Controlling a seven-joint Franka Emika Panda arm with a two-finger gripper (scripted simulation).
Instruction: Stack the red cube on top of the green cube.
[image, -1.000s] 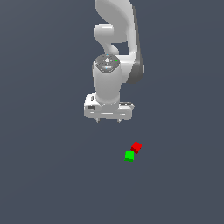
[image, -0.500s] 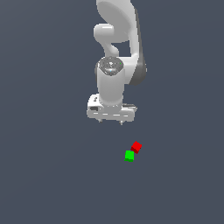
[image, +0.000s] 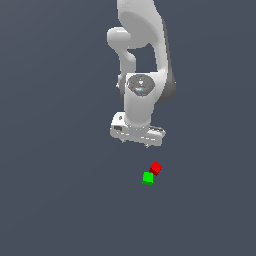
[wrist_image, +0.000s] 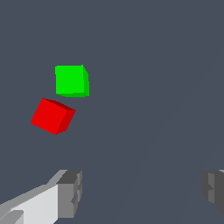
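The worktop (image: 50, 200) is one flat grey field with no edges visible. Above it hangs the tool (image: 135, 144), released and empty, jaws spread wide; the wrist view shows the fingertips. The red cube (image: 156, 167) lies just beside the green cube (image: 147, 178), to its far right, turned askew. It looks rigid, light and smooth, best gripped across two opposite flat faces.

The red cube (wrist_image: 52, 116) and green cube (wrist_image: 71, 81) look smooth, matt; the floor (image: 50, 200) flat matt grey.
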